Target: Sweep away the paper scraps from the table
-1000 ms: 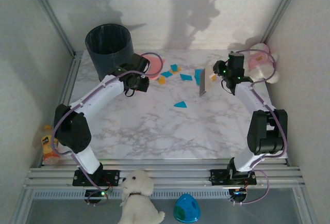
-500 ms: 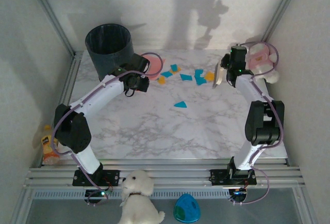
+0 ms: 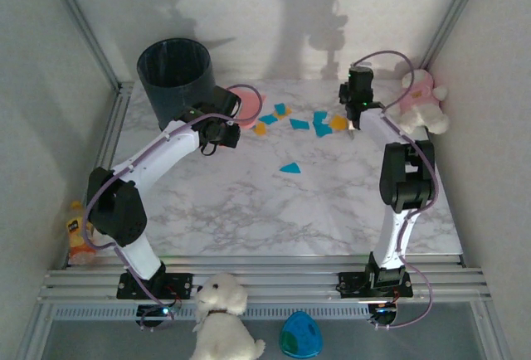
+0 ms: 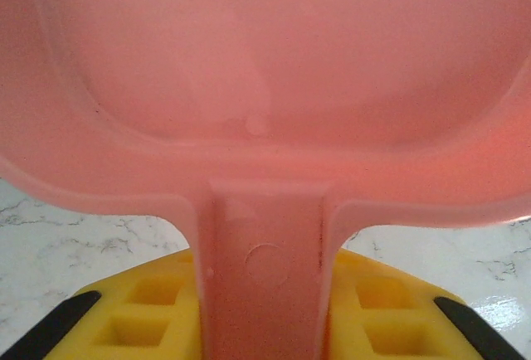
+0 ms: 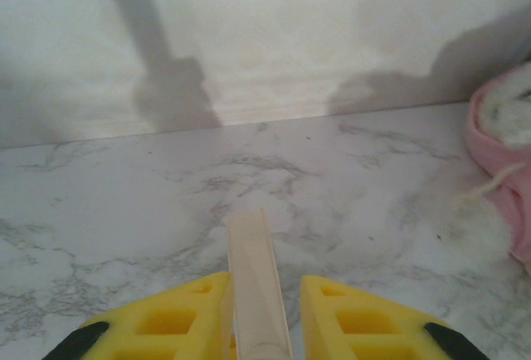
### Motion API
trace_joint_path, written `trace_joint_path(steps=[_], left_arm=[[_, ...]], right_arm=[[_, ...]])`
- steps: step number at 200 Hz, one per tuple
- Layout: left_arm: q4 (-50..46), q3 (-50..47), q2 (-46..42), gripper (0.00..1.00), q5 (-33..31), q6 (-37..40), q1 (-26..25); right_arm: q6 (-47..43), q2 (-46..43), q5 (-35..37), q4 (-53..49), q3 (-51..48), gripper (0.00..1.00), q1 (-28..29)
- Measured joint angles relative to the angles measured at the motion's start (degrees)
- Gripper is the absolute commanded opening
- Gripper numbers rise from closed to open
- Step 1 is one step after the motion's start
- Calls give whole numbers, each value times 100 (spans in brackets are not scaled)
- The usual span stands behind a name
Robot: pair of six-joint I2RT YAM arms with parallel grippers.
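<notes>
The left fingers (image 4: 141, 327) are clamped on the pan (image 4: 265, 86) by its handle; the right fingers (image 5: 357, 327) pinch the brush (image 5: 257, 294) by its pale stick. The scraps (image 3: 299, 124) lie strung along the 12 o'clock end of the bench (image 3: 265, 211), with the pan at their 9 o'clock and the brush at their 3 o'clock. One blue stray (image 3: 289, 167) sits apart at their 6 o'clock.

The step looks like a sweep toward 9 o'clock. It should go best with bristles low, pan lip flat on the bench, and slow strokes so the paper slides rather than flutters.

The wall is close at 12 o'clock, the toy (image 3: 419, 103) crowds the right arm's 3 o'clock, and the bin (image 3: 176, 70) stands behind the pan. Free room lies toward 6 o'clock.
</notes>
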Motion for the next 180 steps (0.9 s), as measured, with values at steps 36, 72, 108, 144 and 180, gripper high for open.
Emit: trace_joint_path(steps=[36, 72, 108, 144, 180], left_arm=[[0, 0, 0, 0, 0, 0, 0], [-2, 0, 0, 0, 0, 0, 0], [-4, 0, 0, 0, 0, 2, 0], [-4, 0, 0, 0, 2, 17, 0], [-4, 0, 0, 0, 2, 20, 0]], right_arm=[[-656, 243, -214, 42, 175, 0, 234], [-1287, 284, -588, 37, 129, 0, 413], [-1930, 142, -890, 175, -330, 0, 592], [-2328, -245, -1034, 282, -931, 0, 868], [-2472, -713, -1099, 341, -1456, 0, 1172]])
